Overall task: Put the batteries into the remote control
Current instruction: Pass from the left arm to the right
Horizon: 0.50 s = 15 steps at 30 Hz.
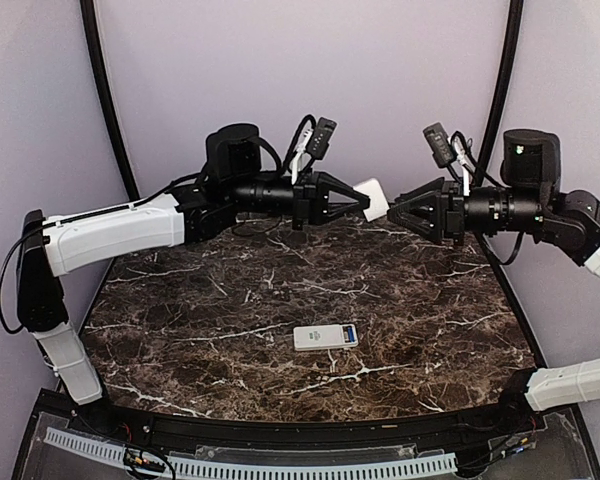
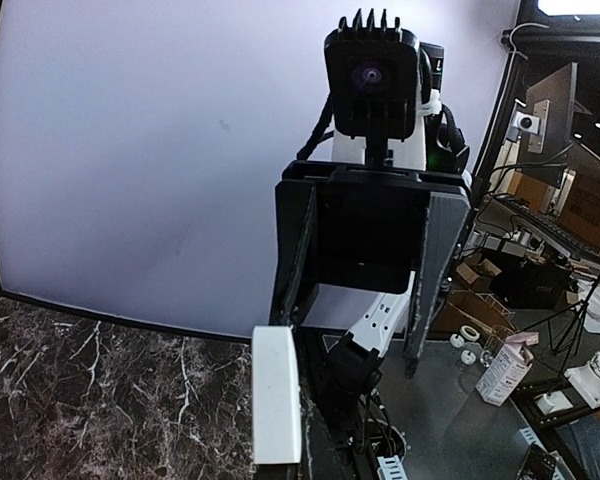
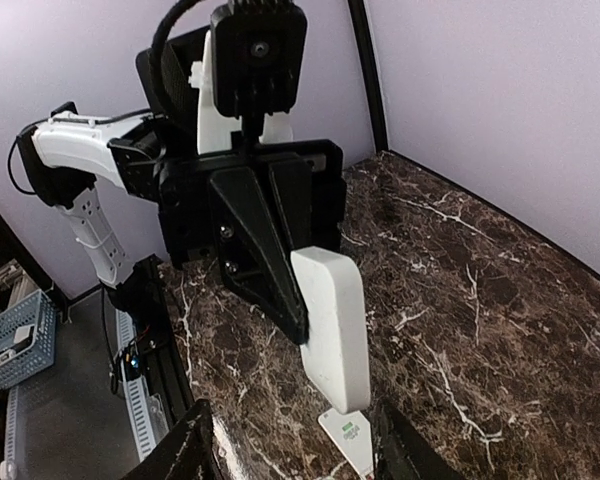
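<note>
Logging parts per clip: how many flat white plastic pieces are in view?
2. One flat white plastic panel is clamped in the left end effector, aloft; the white rectangular remote control with a blue display lies on the dark marble table. More may be hidden.

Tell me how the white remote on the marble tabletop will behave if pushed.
The flat white rectangular remote control lies flat, so it should slide, not roll or tip. Its thin hard-looking shell probably stays stiff and feels light.

Pale lilac walls (image 1: 310, 60) enclose a dark white-veined marble table (image 1: 230, 330).
</note>
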Each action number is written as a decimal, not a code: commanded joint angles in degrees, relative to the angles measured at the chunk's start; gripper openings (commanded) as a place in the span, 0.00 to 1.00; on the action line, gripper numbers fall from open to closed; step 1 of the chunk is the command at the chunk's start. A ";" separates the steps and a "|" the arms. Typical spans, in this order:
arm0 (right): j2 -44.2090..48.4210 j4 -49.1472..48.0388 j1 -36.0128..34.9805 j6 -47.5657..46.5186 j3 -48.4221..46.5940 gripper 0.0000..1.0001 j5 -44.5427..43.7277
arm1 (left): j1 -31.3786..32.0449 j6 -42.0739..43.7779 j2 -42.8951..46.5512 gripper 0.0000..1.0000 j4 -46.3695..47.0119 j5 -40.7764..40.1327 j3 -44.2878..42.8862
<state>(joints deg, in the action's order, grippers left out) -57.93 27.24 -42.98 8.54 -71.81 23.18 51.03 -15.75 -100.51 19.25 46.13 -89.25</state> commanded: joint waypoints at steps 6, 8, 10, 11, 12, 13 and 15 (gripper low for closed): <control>-4.01 9.50 2.67 -4.12 -4.21 0.33 4.78 | 0.12 7.24 2.34 0.00 -12.88 3.47 -1.31; -4.63 7.99 2.93 -4.30 -4.21 0.31 5.66 | 0.13 8.02 2.41 0.00 -13.63 3.23 -1.42; -5.60 6.62 3.23 -4.32 -4.28 0.31 7.41 | 0.13 8.46 2.42 0.00 -14.10 3.45 -1.48; -6.14 6.14 3.26 -4.32 -4.42 0.31 7.81 | 0.13 8.52 2.42 0.00 -14.13 3.71 -1.46; -6.93 5.73 3.34 -4.36 -4.47 0.30 8.29 | 0.13 8.53 2.42 0.00 -14.14 3.88 -1.45; -7.47 5.38 3.34 -4.35 -4.55 0.29 8.63 | 0.08 8.49 2.42 0.00 -14.19 4.06 -1.41; -8.07 4.47 3.44 -4.32 -4.56 0.25 9.27 | 0.12 8.60 2.39 0.00 -14.41 4.27 -1.38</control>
<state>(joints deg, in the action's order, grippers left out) -64.69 35.16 -40.01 4.73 -74.78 29.76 51.03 -8.69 -100.14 6.42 48.71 -89.30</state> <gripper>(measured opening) 0.274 0.008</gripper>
